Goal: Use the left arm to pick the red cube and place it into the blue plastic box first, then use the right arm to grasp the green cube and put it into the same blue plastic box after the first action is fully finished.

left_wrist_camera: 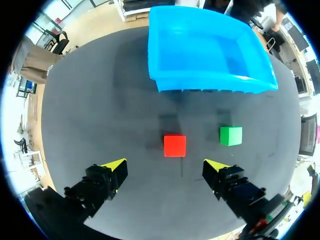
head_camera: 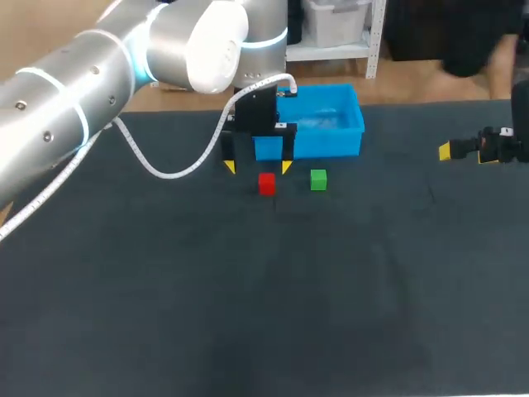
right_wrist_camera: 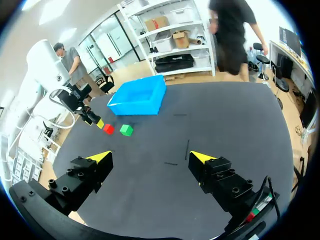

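**Left fingers spread over the red cube, nothing gripped yet**

Left arm (head_camera: 83, 83) fills the upper left corner of the head view, coming in from my left side, a white cable (head_camera: 165, 169) looping off it down to the wrist. Left gripper (head_camera: 258, 167) hangs in front of the blue plastic box (head_camera: 331, 142), fingers parted wide, holding nothing.

Wrist notes, left gripper (left_wrist_camera: 166, 166):
- Red cube (left_wrist_camera: 174, 145) sits on the dark table (left_wrist_camera: 100, 115), just ahead of the line between my two yellow tips and roughly centred in the gap.
- Neither finger touches it; bare table shows on both sides of the cube.
- Green cube (left_wrist_camera: 231, 135) lies beside the red one, apart from it, ahead of one fingertip rather than within the gap.
- Blue plastic box (left_wrist_camera: 210, 82) stands beyond both cubes, its front wall facing the fingers. No cube shows in it.

Head view agrees: red cube (head_camera: 266, 183) just in front of the tips, green cube (head_camera: 318, 179) near it on the side toward my right arm, both on the table (head_camera: 248, 314) close to the box wall.

Right gripper (head_camera: 467, 151) is out at the right side of the table, well apart from the cubes. From its wrist, the right gripper (right_wrist_camera: 150, 157) shows fingers spread with only table between them. Red cube (right_wrist_camera: 108, 129), green cube (right_wrist_camera: 126, 130) and box (right_wrist_camera: 137, 106) sit well ahead of it.
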Robot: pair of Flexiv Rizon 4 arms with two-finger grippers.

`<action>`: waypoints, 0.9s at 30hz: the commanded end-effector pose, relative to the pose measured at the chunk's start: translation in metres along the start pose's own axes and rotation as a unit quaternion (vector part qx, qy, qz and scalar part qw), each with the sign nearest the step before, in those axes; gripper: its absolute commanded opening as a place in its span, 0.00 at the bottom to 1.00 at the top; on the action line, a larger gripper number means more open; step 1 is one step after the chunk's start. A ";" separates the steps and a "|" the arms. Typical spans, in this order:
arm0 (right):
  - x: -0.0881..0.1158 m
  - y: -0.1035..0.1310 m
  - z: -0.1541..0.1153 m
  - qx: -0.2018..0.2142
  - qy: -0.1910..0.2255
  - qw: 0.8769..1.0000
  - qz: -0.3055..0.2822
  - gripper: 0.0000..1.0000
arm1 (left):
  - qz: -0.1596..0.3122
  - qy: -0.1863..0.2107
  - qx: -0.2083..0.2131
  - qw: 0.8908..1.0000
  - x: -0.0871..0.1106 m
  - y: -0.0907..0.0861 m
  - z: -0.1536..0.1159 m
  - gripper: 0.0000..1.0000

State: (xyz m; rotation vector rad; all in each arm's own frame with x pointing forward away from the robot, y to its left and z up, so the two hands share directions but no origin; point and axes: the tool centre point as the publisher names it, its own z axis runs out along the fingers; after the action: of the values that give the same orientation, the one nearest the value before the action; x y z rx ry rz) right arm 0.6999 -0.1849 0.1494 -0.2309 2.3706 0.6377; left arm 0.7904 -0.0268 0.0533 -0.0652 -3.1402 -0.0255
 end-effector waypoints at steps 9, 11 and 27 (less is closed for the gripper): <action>0.000 0.000 0.000 0.001 0.001 1.000 0.000 1.00 | 0.003 0.025 -0.004 1.000 -0.009 -0.004 0.011 1.00; 0.000 0.000 0.000 0.001 0.001 1.000 0.000 1.00 | 0.003 0.028 -0.004 1.000 -0.008 -0.003 0.012 1.00; 0.000 0.000 0.000 0.001 0.001 1.000 0.000 1.00 | 0.000 0.041 -0.002 0.999 -0.004 -0.003 0.029 1.00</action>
State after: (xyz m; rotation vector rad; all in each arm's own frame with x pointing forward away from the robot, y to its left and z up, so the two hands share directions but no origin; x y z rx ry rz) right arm 0.6999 -0.1849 0.1494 -0.2309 2.3706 0.6377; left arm 0.7877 -0.0274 0.0271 -0.0606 -3.0713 -0.0302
